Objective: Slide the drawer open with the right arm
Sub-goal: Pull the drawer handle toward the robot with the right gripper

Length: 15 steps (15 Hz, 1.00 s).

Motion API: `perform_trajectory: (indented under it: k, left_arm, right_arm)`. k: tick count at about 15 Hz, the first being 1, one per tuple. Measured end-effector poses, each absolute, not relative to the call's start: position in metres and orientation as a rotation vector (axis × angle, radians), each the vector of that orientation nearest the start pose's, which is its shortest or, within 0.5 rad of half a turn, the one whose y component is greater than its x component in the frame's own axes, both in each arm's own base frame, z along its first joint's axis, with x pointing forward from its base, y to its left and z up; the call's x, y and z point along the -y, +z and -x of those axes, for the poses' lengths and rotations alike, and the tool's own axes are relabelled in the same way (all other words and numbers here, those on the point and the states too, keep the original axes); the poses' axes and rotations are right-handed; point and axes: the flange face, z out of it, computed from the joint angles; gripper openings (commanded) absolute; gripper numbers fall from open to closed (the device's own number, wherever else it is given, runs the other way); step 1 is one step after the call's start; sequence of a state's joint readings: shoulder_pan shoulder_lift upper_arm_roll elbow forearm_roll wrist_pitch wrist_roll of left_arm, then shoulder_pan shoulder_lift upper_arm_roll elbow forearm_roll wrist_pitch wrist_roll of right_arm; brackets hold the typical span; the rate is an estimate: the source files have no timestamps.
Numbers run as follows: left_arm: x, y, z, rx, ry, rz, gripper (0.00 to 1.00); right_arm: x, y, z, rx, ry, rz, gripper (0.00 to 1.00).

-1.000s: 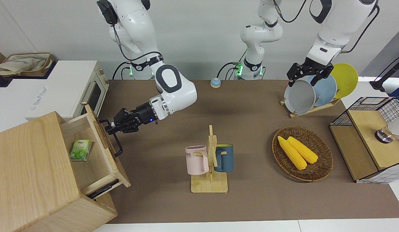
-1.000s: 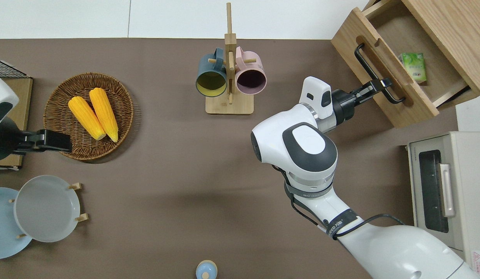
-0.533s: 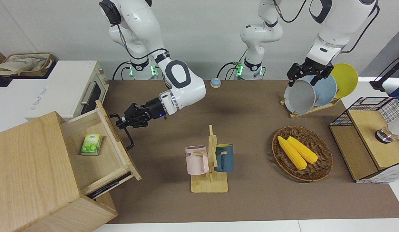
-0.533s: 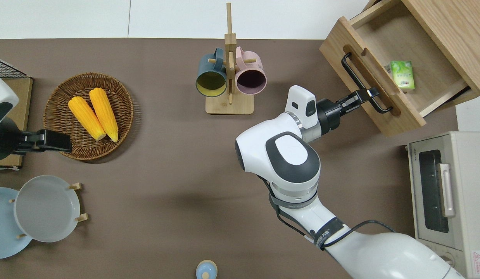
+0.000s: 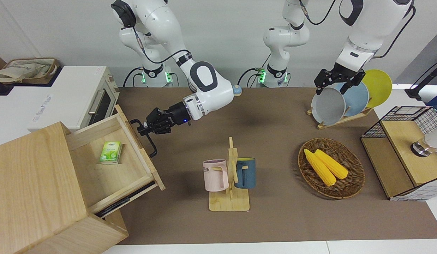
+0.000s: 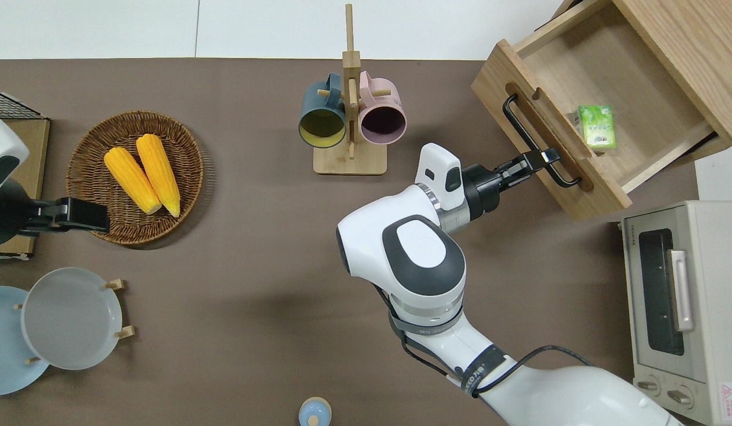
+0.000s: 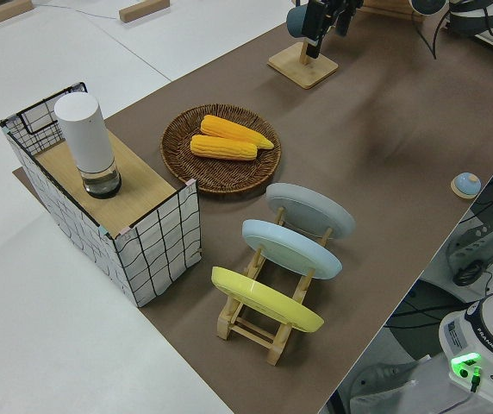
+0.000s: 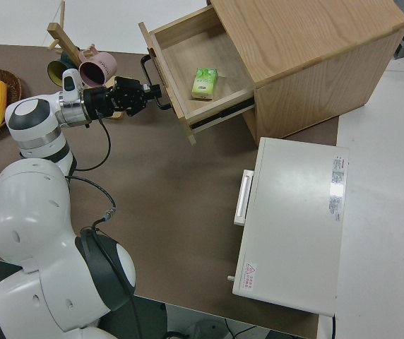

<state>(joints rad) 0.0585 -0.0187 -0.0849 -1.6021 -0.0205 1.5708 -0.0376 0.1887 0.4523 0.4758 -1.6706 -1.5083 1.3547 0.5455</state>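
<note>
Right arm outstretched, fingers clamped on drawer handle

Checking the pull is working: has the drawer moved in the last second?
Yes. The drawer has slid farther out of its cabinet, toward the mug rack, pulled by the right gripper shut on its handle.

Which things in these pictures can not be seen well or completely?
- Print on the green packet in the drawer: too small, every view.
- Wooden cabinet: cut off by the frame edge, front and overhead views.
- Right gripper at the black handle: finger contact too small to confirm.
</note>
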Motion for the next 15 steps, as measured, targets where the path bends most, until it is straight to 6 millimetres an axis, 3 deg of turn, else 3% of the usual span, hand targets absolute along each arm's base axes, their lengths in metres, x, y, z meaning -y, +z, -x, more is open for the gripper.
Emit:
perform_trajectory:
  k: [15]
  left_arm:
    - [0.017,0.620,-0.548,0.018,0.021,3.160,1.00]
  right_arm:
    - [-0.281,0.415,-0.572,-0.350,0.267,-1.714,0.027]
